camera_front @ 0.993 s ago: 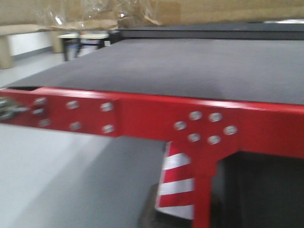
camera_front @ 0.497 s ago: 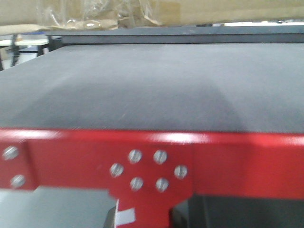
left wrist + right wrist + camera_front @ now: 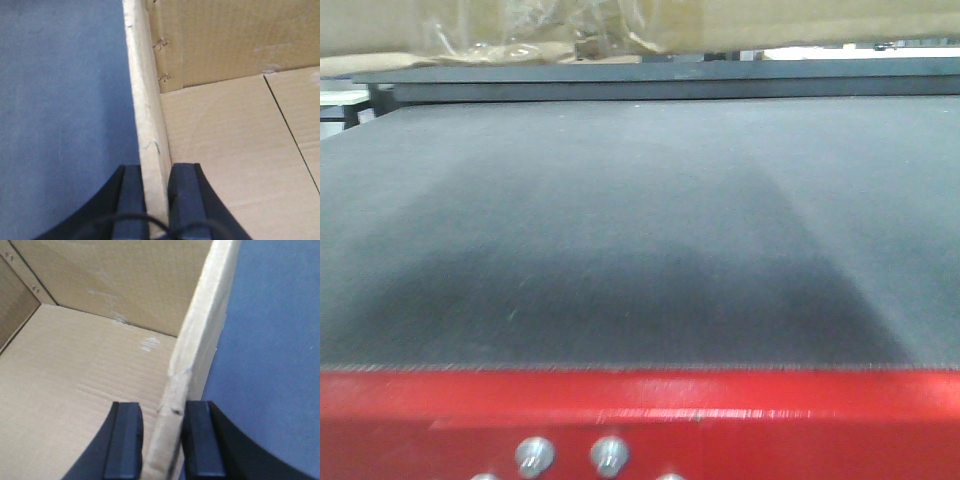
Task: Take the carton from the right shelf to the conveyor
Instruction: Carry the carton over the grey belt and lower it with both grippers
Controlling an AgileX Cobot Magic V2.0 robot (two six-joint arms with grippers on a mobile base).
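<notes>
Carton: open-top brown cardboard, gripped by both side walls. In the front view, just the bottom strip with crinkly clear tape along the top of frame, hanging clear of the belt.
Left gripper: pinched tight on the carton's left wall, dark fingers either side, one inside and one outside.
Right gripper: same deal on the right wall, squeezed hard enough to bow the cardboard a bit.
Conveyor: dark grey belt directly below, showing outside both walls in the wrist views. Big shadow on the near middle.
Red front edge: nearest strip, a couple of silver screw heads at the bottom.
Right shelf: not in any shot.
Done: pickup and carry, by the looks of it, with the box over the belt.
Left: lower it until the bottom sits flat, let go on both sides, back out.
</notes>
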